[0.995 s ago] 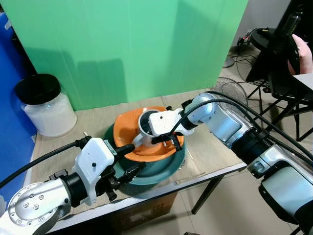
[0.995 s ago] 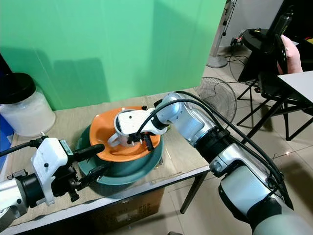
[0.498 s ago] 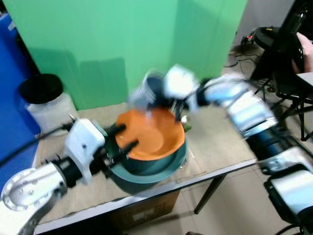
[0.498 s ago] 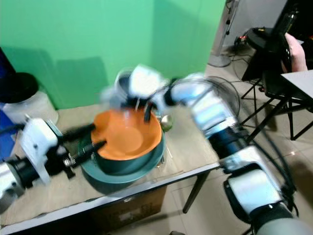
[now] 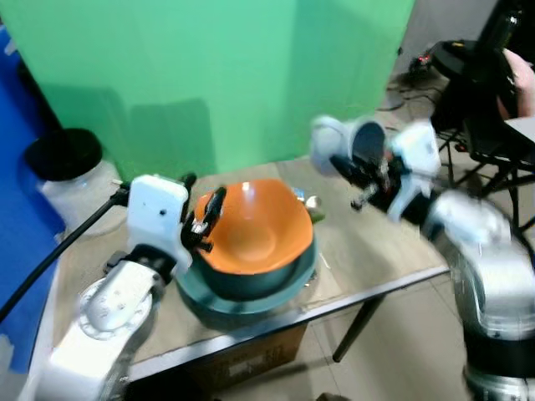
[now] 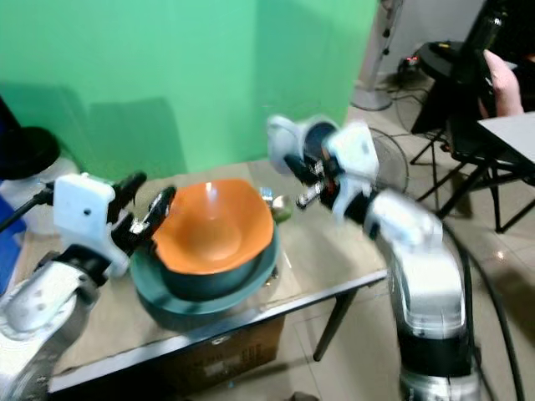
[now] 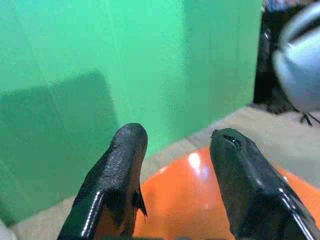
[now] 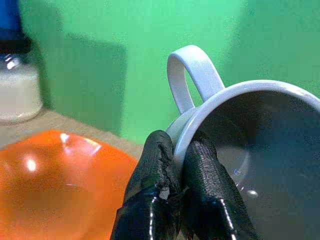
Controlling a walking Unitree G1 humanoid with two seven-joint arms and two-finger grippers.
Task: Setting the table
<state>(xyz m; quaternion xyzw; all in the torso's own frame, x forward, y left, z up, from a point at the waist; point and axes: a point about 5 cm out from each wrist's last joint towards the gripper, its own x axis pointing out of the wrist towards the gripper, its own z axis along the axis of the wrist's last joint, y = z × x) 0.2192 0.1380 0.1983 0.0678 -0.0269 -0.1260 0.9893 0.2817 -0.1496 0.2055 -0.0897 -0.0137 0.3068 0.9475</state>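
**Bench setting: bowls stacked, mug held aloft**

Bench (image 5: 376, 276): pale top, front edge nearest the robot, a cardboard box (image 5: 242, 363) beneath it.

Teal bowl (image 5: 251, 294): large, resting on the bench near its front edge.

Orange bowl (image 5: 255, 230): nested inside the teal bowl, tilted, its rim higher on the robot's left side.

Left pincer (image 5: 209, 219): at the left rim of the orange bowl, fingers (image 7: 117, 175) spread apart in the wrist view, the orange rim seen between and beyond them. Released; whether a finger touches the rim cannot be told.

Spoon (image 5: 311, 203): only its metallic bowl end shows, just behind the right rim of the orange bowl.

Right pincer (image 8: 185, 195): raised above the bench to the right of the bowls, clenched on the rim of a white mug (image 5: 347, 149), one finger inside the wall, one outside.

White mug: tipped on its side in the air, dark interior facing the camera, handle (image 8: 192, 75) beside the grip.

Jar (image 5: 71, 180): white contents, black lid, at the far left of the bench.

Green screen (image 5: 209, 75): upright behind the bench.

Pink object (image 5: 520, 88): far right edge, by black chairs.
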